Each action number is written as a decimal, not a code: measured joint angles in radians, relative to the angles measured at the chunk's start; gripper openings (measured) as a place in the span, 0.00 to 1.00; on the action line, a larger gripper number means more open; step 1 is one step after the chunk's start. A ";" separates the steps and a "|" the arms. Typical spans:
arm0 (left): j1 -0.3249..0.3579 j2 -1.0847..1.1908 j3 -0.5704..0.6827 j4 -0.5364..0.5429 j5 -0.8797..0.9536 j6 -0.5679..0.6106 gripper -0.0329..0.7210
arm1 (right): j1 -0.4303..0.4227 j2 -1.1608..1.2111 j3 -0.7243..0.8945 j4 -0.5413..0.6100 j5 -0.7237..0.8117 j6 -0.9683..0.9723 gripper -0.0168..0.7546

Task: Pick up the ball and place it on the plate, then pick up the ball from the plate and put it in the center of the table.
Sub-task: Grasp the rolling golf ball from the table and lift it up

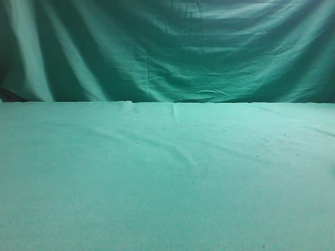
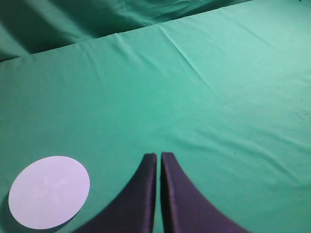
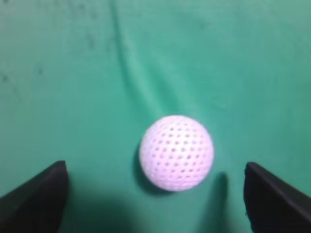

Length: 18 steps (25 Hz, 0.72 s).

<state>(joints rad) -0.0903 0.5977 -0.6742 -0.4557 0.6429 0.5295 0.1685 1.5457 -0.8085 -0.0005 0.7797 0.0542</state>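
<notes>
Green cloth covered the table [image 1: 167, 178]; nothing else showed in the exterior view. Right gripper [image 3: 155, 194] hung spread wide, the ball [image 3: 176, 153] sitting between its jaws, untouched. Left gripper [image 2: 159, 160] was pressed together, empty, near the plate [image 2: 49, 191]. Likely first pickup: lower, then close. No writing readable.

Left pincer [image 2: 158, 156] and right pincer [image 3: 155, 170] have smooth, matte black, tapering fingers
</notes>
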 joint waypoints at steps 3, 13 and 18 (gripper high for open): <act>0.000 -0.012 0.003 0.000 0.002 0.000 0.04 | -0.045 0.026 0.000 0.011 -0.024 0.000 0.85; 0.000 -0.013 0.008 0.000 0.002 0.000 0.04 | -0.059 0.083 0.000 0.034 -0.094 0.001 0.78; 0.000 -0.013 0.008 0.000 0.002 0.000 0.04 | -0.059 0.091 0.000 0.035 -0.098 0.001 0.50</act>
<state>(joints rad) -0.0903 0.5848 -0.6667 -0.4557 0.6449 0.5295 0.1090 1.6364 -0.8085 0.0347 0.6812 0.0549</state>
